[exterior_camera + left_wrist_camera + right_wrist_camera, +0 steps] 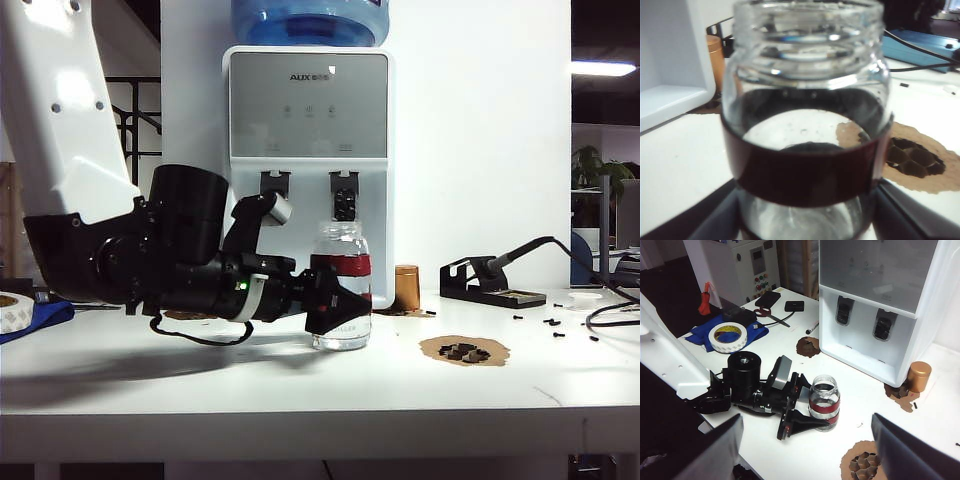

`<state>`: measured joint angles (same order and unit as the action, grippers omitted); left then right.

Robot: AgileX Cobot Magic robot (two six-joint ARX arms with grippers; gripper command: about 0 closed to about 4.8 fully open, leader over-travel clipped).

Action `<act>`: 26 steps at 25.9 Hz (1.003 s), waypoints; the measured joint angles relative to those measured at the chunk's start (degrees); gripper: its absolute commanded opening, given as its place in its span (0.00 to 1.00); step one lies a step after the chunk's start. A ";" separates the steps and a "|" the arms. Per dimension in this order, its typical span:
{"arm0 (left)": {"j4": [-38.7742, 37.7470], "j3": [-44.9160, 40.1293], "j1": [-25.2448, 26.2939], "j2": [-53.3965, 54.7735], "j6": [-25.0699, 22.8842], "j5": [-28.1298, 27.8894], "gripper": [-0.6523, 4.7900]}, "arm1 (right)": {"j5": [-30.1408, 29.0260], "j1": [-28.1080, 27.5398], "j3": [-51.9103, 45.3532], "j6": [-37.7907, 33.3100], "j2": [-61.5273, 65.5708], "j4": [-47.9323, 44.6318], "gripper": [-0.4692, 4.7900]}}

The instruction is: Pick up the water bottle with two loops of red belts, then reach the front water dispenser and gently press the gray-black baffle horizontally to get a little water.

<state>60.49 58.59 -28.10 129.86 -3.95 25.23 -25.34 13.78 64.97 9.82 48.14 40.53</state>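
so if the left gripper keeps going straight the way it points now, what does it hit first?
The water bottle: it already stands between the left gripper's open fingers, right ahead of the palm. How much gap remains is unclear.

Water bottle (341, 286) — clear glass, dark-red bands; water dispenser (309, 120) — white, silver-grey panel, blue jug (310, 21); black left gripper (330, 298).

White table (200, 390) before a white wall (480, 150); ceiling light (603, 68) glowing right.
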 measured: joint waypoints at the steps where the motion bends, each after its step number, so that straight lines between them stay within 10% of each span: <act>1: 0.02 0.00 -0.02 0.00 0.00 -0.90 0.11 | 0.02 0.00 0.00 0.02 0.00 0.00 0.87; 12: -10.08 8.90 1.51 0.15 0.00 -19.58 0.11 | 0.02 0.00 0.00 0.00 -0.02 0.00 0.87; 26: -22.88 20.59 5.05 0.15 3.04 -27.85 0.11 | 0.02 0.00 0.00 0.00 -0.02 0.13 0.87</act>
<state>37.60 79.18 -23.05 130.02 -0.91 -2.61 -25.32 13.78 64.97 9.82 48.12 40.66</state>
